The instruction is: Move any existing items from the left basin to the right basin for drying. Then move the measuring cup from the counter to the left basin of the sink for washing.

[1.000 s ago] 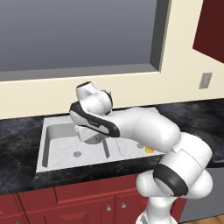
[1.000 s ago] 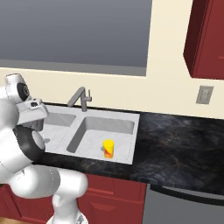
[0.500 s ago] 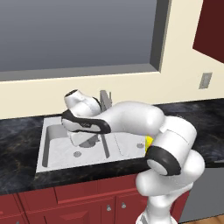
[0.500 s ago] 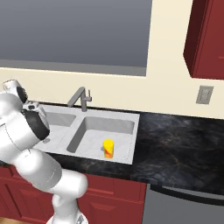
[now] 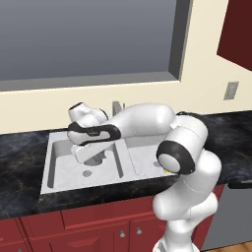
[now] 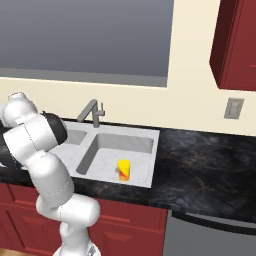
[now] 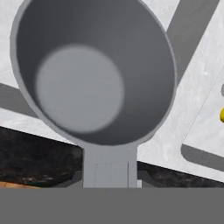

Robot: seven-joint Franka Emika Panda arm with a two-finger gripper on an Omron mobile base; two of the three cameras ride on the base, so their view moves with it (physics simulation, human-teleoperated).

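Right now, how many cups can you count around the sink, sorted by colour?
Grey metal measuring cup: 1, carried over the sink.
Yellow cup: 1, standing in the right basin.
Total: 2.

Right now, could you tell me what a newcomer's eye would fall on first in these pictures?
Most striking is the grey metal measuring cup, looming in the hand view with its handle running down towards the tool, above the left basin. Next comes the small yellow cup, standing upright in the right basin of the steel sink.
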